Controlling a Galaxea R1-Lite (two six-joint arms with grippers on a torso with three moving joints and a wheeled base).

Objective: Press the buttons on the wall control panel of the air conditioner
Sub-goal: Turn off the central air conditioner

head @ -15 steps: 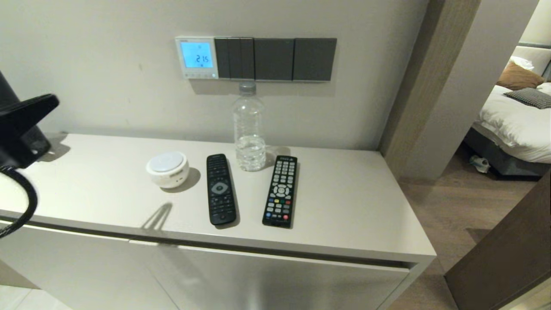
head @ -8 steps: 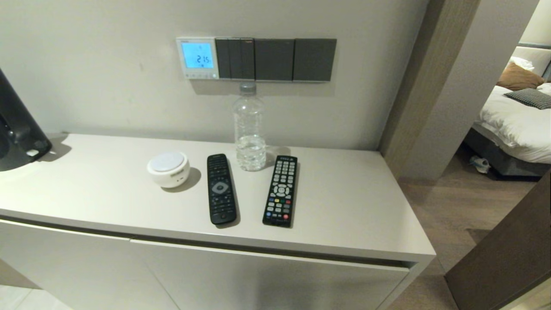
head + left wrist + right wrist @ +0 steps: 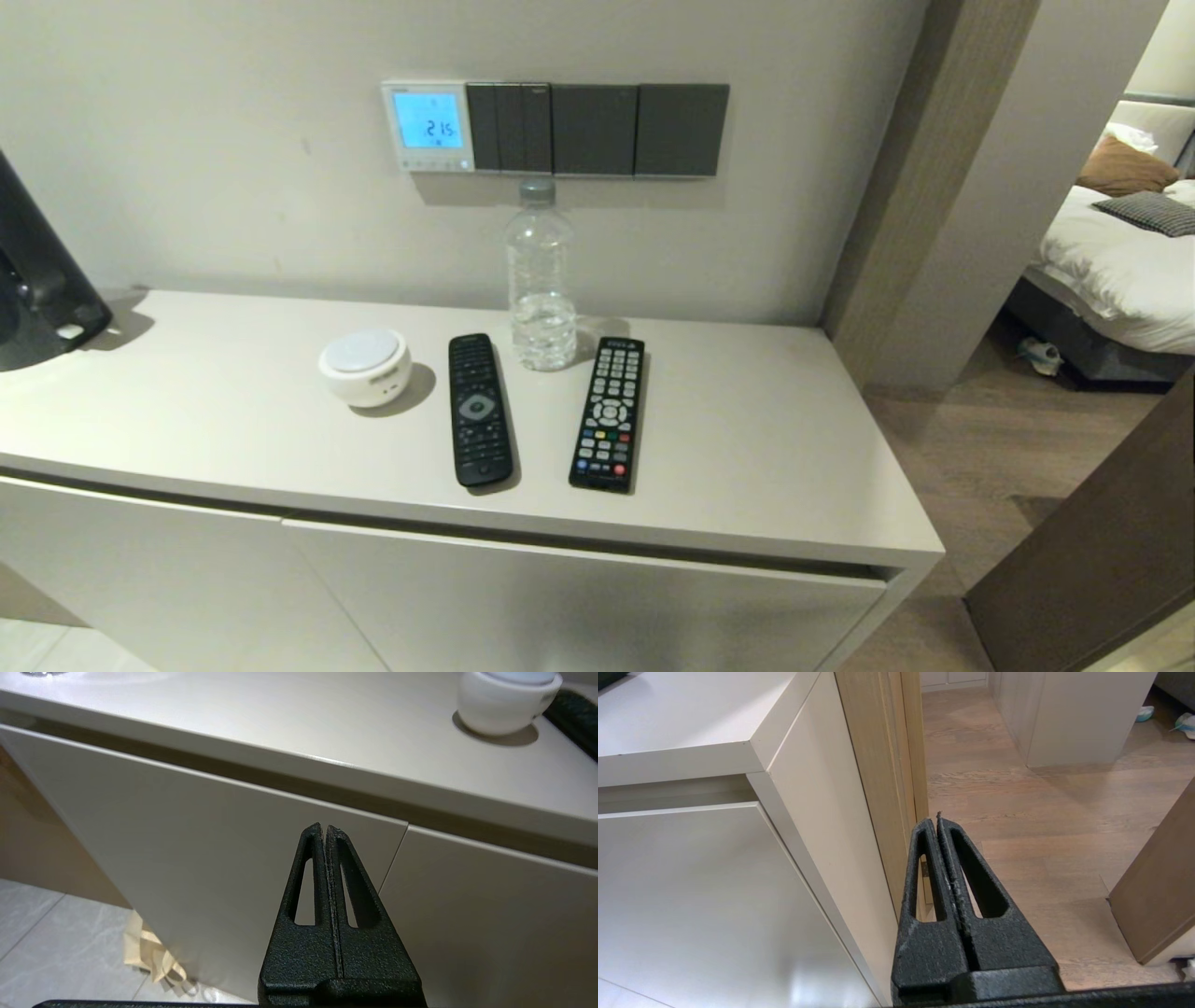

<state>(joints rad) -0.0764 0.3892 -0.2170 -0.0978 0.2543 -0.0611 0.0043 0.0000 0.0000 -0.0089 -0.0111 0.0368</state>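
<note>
The white wall control panel (image 3: 428,125) hangs on the wall above the cabinet, its blue screen lit and reading 21.5. Its row of tiny buttons (image 3: 430,163) runs along the bottom strip. My left gripper (image 3: 324,827) is shut and empty, low in front of the cabinet doors, below the top's front edge. My right gripper (image 3: 934,819) is shut and empty, low beside the cabinet's right end, over the wooden floor. Neither gripper shows in the head view.
Dark grey switch plates (image 3: 597,129) adjoin the panel. On the cabinet top (image 3: 794,448) stand a water bottle (image 3: 540,280), a white round speaker (image 3: 364,366) and two black remotes (image 3: 478,409) (image 3: 609,414). A black object (image 3: 37,280) sits at far left.
The left arm, which showed at the left edge of the head view a second ago, has dropped out of that view. Nothing on the cabinet moved.
</note>
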